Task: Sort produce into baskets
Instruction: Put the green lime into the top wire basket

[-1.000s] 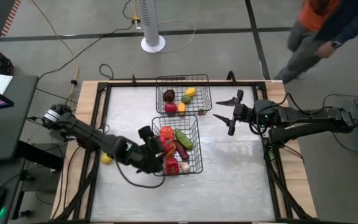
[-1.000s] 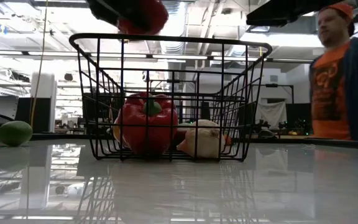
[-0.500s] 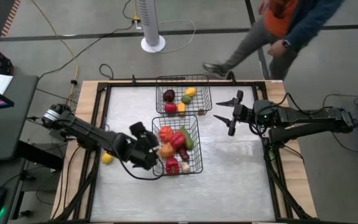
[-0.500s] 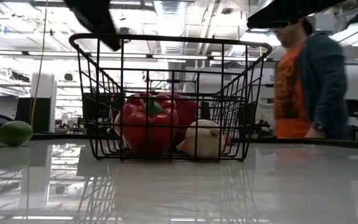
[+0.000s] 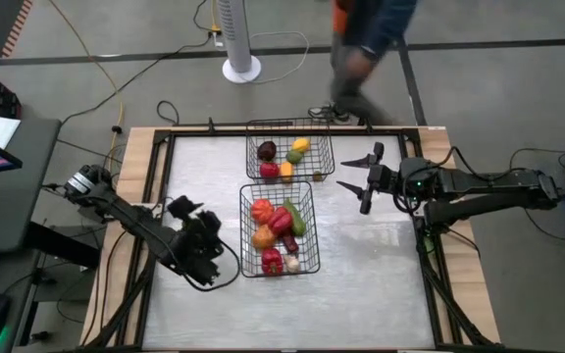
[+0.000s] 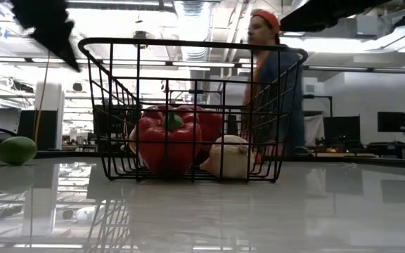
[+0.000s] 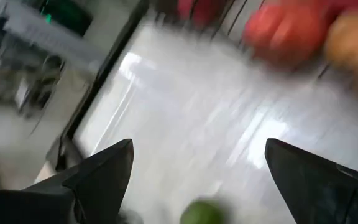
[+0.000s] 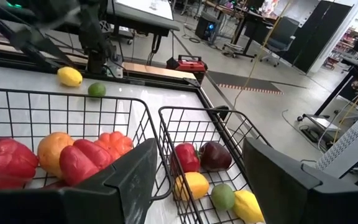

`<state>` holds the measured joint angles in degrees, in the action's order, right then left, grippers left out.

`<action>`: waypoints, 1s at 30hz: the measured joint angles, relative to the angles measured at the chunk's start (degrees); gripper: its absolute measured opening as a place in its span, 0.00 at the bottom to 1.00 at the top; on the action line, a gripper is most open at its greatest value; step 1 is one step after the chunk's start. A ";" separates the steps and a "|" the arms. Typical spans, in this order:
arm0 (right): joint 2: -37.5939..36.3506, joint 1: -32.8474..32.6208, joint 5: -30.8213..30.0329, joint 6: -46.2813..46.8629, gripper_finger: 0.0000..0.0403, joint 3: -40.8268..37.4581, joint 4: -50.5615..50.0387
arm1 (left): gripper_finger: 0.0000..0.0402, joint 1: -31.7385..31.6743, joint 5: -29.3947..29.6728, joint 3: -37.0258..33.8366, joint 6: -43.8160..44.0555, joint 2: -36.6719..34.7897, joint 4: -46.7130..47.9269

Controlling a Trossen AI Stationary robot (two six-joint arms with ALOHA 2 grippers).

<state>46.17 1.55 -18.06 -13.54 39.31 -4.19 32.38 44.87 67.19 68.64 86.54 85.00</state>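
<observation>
Behind the table [image 5: 381, 279] a person [image 6: 273, 91] in an orange cap walks past as my left claw [image 5: 189, 224] hangs wide and empty just left of the near basket [image 5: 314, 227], over bare tabletop with a lime [image 7: 201, 213] below it. That basket holds red peppers [image 8: 5, 163], an orange [image 8: 55, 148] and garlic [image 6: 229, 156]. My right claw [image 5: 363, 179] waits half-spread and empty beside the far basket [image 5: 328, 147], with a lemon [image 8: 69, 76] and lime loose on the table's left.
</observation>
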 joint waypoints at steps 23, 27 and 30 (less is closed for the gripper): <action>0.00 0.02 0.01 0.16 0.66 0.00 0.33 | 0.83 -0.22 -12.83 -25.25 5.68 -5.65 -15.80; 0.00 0.00 0.02 0.16 0.66 0.00 0.33 | 0.80 -0.23 -11.19 -28.27 7.02 -12.36 -18.19; 0.00 0.02 0.02 0.13 0.66 0.00 0.31 | 0.79 -0.24 -11.40 -31.43 7.89 -17.78 -21.10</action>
<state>46.17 1.56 -18.04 -13.41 39.31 -3.88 32.14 33.46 35.76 76.54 68.77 63.89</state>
